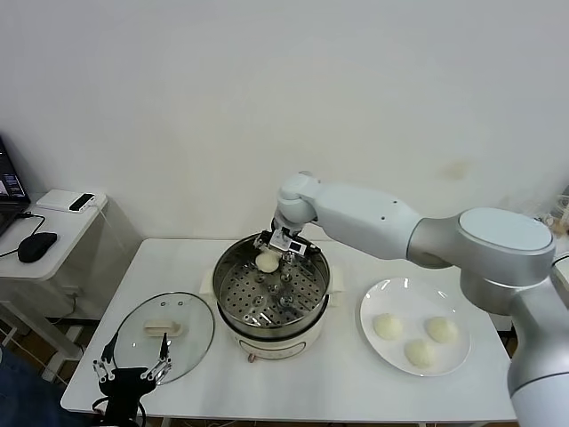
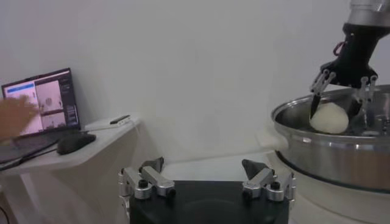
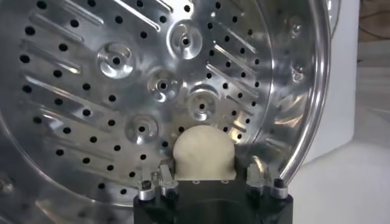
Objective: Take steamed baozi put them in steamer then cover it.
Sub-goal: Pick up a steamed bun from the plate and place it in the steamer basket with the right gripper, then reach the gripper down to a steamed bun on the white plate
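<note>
At the far side of the steamer, one baozi sits between the right claw's opening fingers, on the perforated tray, probably so it can be let go without rolling. Nothing else lies on the tray. Three more baozi wait on the white plate beside it. Near the cover on the surface, the left claw idles, spread wide.

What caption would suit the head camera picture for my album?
Right gripper releases a bun into the steamer; three buns wait on the plate.
</note>
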Action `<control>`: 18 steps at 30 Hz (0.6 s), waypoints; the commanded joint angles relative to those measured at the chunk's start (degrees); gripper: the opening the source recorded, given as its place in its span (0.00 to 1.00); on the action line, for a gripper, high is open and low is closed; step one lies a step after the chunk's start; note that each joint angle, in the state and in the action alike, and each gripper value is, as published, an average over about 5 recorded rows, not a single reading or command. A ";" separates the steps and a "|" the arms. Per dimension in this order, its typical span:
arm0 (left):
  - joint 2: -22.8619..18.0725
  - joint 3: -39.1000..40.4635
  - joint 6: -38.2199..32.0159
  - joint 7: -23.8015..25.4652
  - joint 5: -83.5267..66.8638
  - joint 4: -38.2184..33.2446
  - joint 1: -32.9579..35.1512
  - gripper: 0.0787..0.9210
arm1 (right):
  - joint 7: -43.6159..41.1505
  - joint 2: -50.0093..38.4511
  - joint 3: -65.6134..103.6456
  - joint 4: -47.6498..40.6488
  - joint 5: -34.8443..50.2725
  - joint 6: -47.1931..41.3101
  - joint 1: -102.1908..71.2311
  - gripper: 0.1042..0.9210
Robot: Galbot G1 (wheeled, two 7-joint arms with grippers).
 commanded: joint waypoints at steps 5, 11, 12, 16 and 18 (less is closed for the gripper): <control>0.56 -0.08 0.40 0.10 -0.53 0.12 -0.49 0.88 | -4.86 -3.73 -2.16 7.56 13.00 -7.31 7.37 0.86; 1.63 -0.15 0.72 0.16 -1.72 -0.10 -1.05 0.88 | -9.25 -11.68 -2.77 18.12 23.12 -20.19 14.14 0.88; 1.90 -0.14 0.75 0.16 -1.96 -0.14 -1.22 0.88 | -9.46 -13.41 -2.72 19.53 23.84 -22.66 14.94 0.88; 3.11 -0.07 1.10 0.24 -2.91 -0.26 -2.16 0.88 | -9.71 -22.77 -2.80 25.78 25.27 -33.13 17.18 0.88; 3.87 -0.03 1.34 0.35 -3.39 -0.27 -2.68 0.88 | -9.71 -27.88 -2.95 28.88 26.13 -37.11 17.71 0.88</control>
